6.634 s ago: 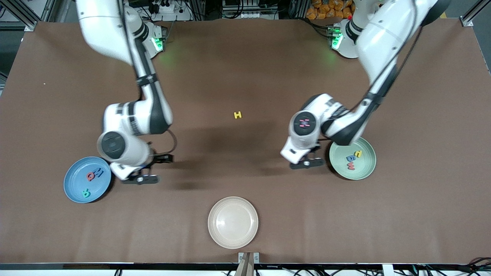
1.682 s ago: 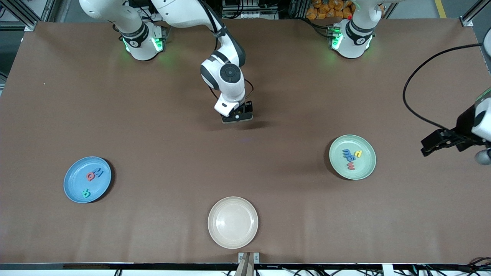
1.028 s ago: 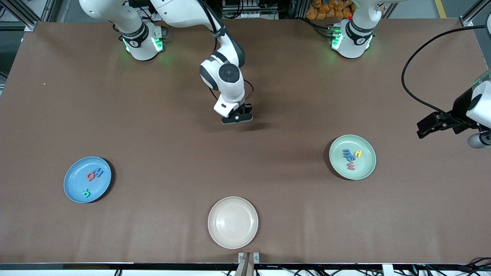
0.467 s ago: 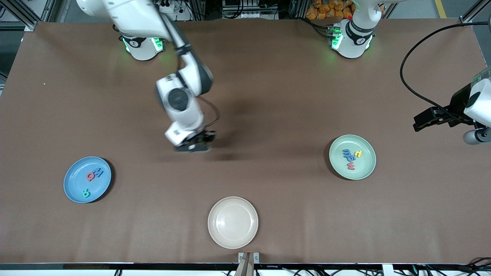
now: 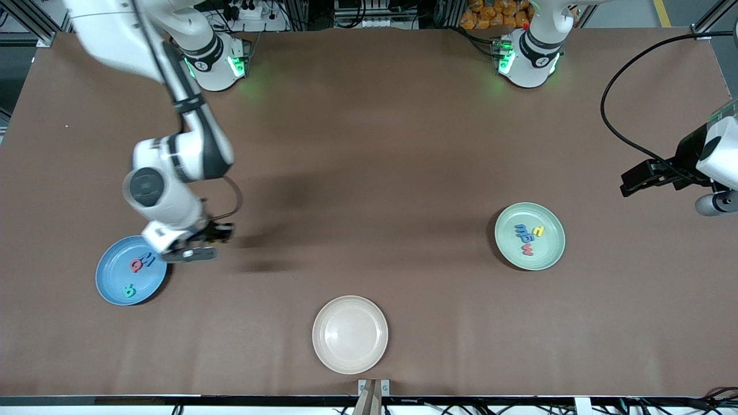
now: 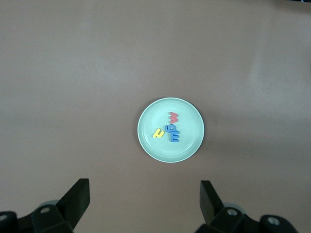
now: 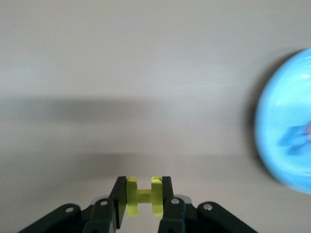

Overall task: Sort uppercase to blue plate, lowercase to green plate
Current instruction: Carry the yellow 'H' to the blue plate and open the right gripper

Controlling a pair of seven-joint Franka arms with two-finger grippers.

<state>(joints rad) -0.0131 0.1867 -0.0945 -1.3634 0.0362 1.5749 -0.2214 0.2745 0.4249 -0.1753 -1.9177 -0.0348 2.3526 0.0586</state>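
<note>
We are carrying the yellow H (image 7: 144,195), pinched flat between the two fingers of the right gripper (image 5: 193,249), and the gripper is moving fast well above the table toward the rim of the blue plate (image 5: 110,288), on the edge that faces the middle of the table. The plate is sitting toward the right arm's end of the table and is already holding the red Q (image 5: 137,265), the blue M (image 5: 148,260) and the teal-green R (image 5: 129,291); the H is the only capital not yet on it. To finish this step well, we are judging that the gripper needs to travel farther in over the plate, past the rim, and aim for the bare blue patch rather than the spot where the Q and M are lying close together, so the H does not land on top of them or catch the raised edge. We are also thinking it should come down low before letting go, since a light foam piece dropped from height could bounce or slide off. The left gripper (image 6: 144,206) is waiting with its fingers spread wide and empty, hovering high near the left arm's end of the table, looking down on the green plate (image 5: 550,256), where the red w (image 5: 527,249), blue g (image 5: 528,237), blue m (image 5: 520,229) and small yellow hooked letter (image 5: 538,231) are lying together.
</note>
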